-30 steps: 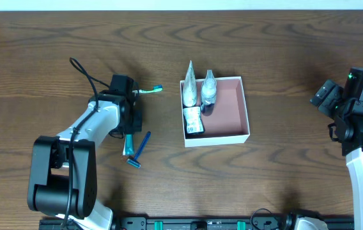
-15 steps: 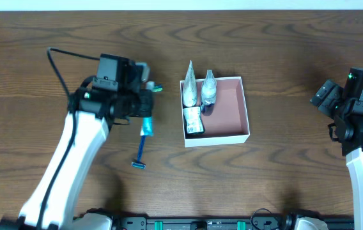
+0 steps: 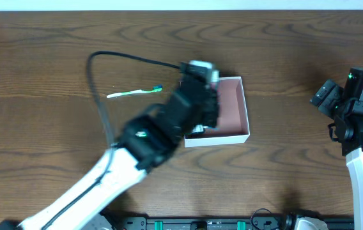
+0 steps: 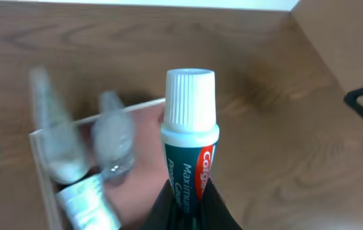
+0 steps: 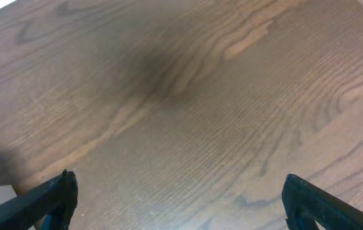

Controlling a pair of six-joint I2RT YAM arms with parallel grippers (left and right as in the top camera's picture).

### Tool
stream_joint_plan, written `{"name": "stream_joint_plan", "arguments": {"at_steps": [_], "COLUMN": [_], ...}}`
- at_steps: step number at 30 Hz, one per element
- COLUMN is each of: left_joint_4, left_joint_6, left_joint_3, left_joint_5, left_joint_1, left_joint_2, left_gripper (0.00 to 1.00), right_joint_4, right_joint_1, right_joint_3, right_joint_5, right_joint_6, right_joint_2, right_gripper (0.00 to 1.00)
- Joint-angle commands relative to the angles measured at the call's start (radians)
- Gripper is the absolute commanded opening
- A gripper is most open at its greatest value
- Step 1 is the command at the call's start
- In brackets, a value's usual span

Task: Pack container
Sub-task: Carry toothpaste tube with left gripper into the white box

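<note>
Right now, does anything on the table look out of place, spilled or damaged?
Only the green toothbrush and the blue razor stand out: they lie on the table, left of the container, not packed yet. The left gripper holds a toothpaste tube over the container. I see no spill or damage.

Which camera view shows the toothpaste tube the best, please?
The left wrist view: the toothpaste tube stands in the centre, its white cap and green label sharp, gripped by the left tool. In the overhead view the left arm hides it. The right wrist view shows only table.
</note>
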Motion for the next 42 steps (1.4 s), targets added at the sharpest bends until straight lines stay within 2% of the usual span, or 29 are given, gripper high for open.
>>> {"name": "stream_joint_plan", "arguments": {"at_steps": [1, 6, 14, 42], "left_joint_4": [0.073, 0.164, 0.207, 0.188], "left_joint_6": [-0.066, -0.12, -0.122, -0.175], "left_joint_3": [0.012, 0.012, 0.012, 0.011], "left_joint_5": [-0.151, -0.15, -0.198, -0.214], "left_joint_1": [-0.056, -0.074, -0.073, -0.028], "left_joint_2": [0.106, 0.257, 0.393, 0.509], "left_gripper": [0.06, 0.06, 0.06, 0.05], "right_joint_4": [-0.001, -0.001, -0.001, -0.001], "right_joint_1": [-0.008, -0.008, -0.008, -0.008], "right_joint_3": [0.0, 0.0, 0.0, 0.0], "right_joint_5": [0.014, 0.014, 0.014, 0.014], "right_joint_6": [0.002, 0.002, 0.002, 0.002], "right_joint_2": [0.001, 0.001, 0.001, 0.001], "right_gripper": [0.99, 0.99, 0.99, 0.99]}}
